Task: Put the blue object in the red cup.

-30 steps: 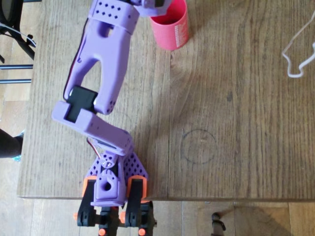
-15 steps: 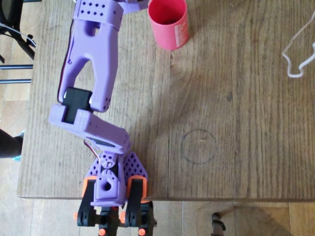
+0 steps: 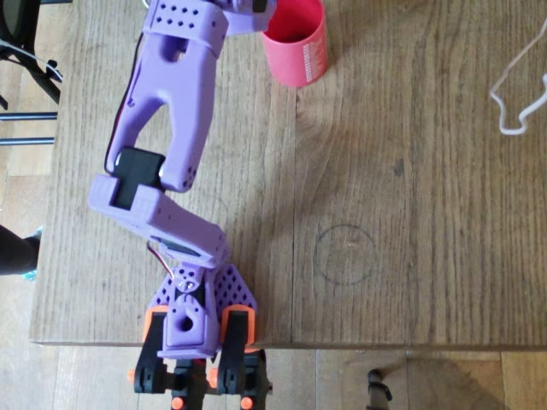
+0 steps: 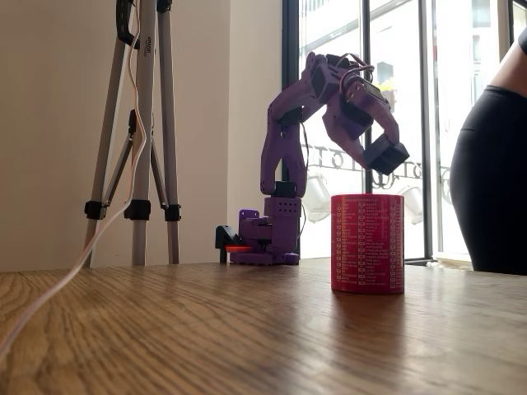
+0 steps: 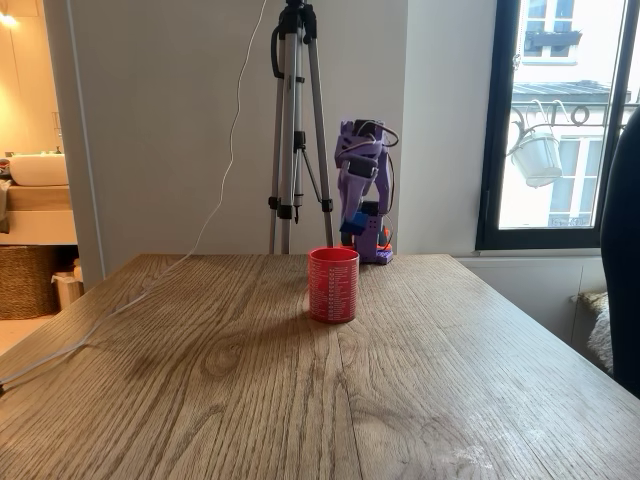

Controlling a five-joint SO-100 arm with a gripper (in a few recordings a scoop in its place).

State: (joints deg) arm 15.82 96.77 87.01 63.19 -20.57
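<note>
The red cup (image 3: 297, 44) stands upright at the far end of the wooden table, also seen as the cup (image 4: 366, 243) and the cup (image 5: 333, 285) in both fixed views. My purple arm reaches toward it. The gripper (image 5: 350, 224) hangs just above the cup's rim, shut on the small blue object (image 5: 349, 220). From the side, the gripper (image 4: 387, 156) sits above the cup's right half, clear of the rim. In the overhead view the gripper (image 3: 255, 10) is cut by the top edge and overlaps the cup's left rim.
A white cable (image 3: 517, 85) lies on the table at the right. A faint drawn circle (image 3: 346, 254) marks the table near its bottom edge in the overhead view. A tripod (image 5: 295, 130) stands behind the table near the arm's base (image 3: 198, 320). A person (image 4: 494, 164) stands at the table's side.
The arm swung left off the cup half a second ago. It has now swung back right, and the gripper is again at the cup's rim.
</note>
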